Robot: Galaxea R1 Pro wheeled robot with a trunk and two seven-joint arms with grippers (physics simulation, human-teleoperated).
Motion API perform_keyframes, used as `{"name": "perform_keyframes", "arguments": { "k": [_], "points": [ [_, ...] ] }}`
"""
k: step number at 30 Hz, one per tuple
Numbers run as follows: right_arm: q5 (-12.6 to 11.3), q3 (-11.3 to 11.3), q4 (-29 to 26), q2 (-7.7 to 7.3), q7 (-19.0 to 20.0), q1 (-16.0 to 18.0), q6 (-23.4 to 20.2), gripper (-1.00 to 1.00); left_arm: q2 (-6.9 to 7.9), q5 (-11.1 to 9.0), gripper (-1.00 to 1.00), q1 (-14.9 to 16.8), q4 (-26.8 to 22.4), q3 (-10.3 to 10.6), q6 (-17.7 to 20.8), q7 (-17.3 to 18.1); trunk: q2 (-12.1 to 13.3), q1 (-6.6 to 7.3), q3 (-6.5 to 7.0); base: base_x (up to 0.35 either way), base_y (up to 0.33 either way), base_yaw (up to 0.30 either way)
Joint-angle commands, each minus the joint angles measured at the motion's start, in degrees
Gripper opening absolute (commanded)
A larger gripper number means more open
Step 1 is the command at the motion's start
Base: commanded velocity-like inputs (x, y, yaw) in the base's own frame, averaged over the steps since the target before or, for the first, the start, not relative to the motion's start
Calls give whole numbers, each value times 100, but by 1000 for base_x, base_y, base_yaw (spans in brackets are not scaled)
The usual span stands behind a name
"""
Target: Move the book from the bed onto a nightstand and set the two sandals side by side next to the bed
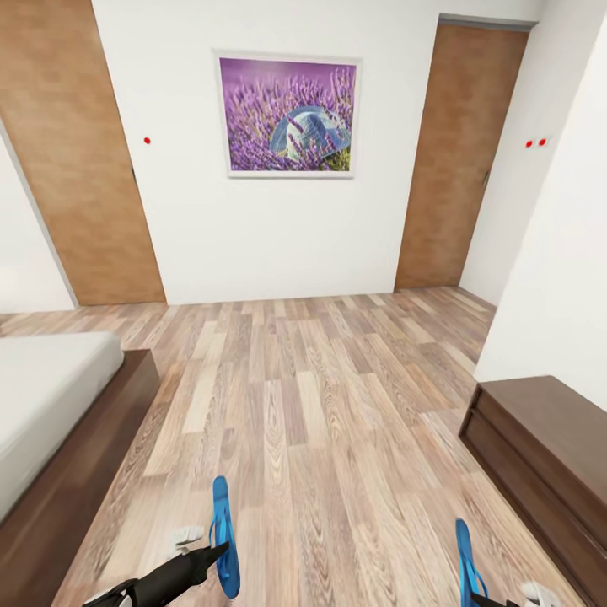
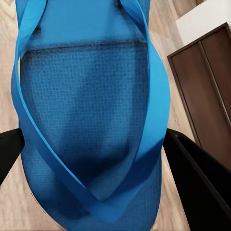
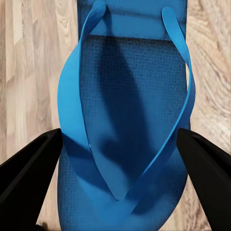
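The left claw [image 2: 96,159] grips one blue sandal [image 2: 91,120] — in the left wrist view its two black fingers [image 2: 202,178] sit against either long edge of the sole, with the straps meeting in a V between them. In the head view that left claw [image 1: 215,552] shows at the bottom edge, its dark tip touching the sandal [image 1: 222,539], which stands on its edge, thin and upright, above the wood floor [image 1: 320,405].

The right claw [image 3: 118,163] holds the second sandal [image 3: 125,110] the same way: black fingers [image 3: 29,168] on both sides of the sole, close against its edges, straps between them. In the head view this other sandal [image 1: 466,561] shows at the lower right, also on edge, well apart from the first, with only a bit of the right claw [image 1: 506,600] at the frame's bottom.

Out from there, the corner of the bed [image 1: 59,421] — off-white mattress on a dark brown frame — lies at the left, just beside the left sandal's side of the floor. A low dark brown cabinet [image 1: 548,455] stands at the right against a white wall. Farther off, two brown doors [image 1: 80,160] flank a white wall bearing a picture of purple flowers [image 1: 287,114].
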State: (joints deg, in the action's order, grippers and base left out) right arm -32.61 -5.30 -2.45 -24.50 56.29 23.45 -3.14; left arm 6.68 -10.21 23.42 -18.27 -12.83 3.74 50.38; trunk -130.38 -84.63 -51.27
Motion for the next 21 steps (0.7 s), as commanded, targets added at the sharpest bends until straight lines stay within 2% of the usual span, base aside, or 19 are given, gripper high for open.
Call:
{"name": "perform_keyframes", "arguments": {
  "k": [1, 5, 8, 12, 14, 21],
  "points": [
    [-62, -47, -1, 6, 13, 2, -31, -100, 0, -33, -100, 2, 4, -9, 39, 24, -2, -1, -6, 272, 0, 0],
    [-31, -57, 1, 95, -4, 2, -29, -100, 0, -33, -100, 3, 6, -9, 39, 23, -2, -1, -6, 301, 0, 0],
    [146, -58, 1, 160, -71, 2, -29, -100, -4, -33, -100, 1, 7, -9, 39, 16, -2, -1, -6, 314, 0, 0],
    [308, -60, 0, 241, -511, 4, -29, -100, -8, -28, -100, 2, 7, -3, 33, -109, -2, -1, -6, 317, 0, 0],
    [333, -59, -1, 278, -654, 3, -29, -100, -40, -26, -100, 3, 7, -1, 32, -215, -2, -1, -6, 318, 0, 0],
    [347, -59, -1, 304, -753, 3, -29, -100, -142, -25, -100, -2, 7, -3, 23, -321, -2, -1, -7, 318, 0, 0]
  ]
}}
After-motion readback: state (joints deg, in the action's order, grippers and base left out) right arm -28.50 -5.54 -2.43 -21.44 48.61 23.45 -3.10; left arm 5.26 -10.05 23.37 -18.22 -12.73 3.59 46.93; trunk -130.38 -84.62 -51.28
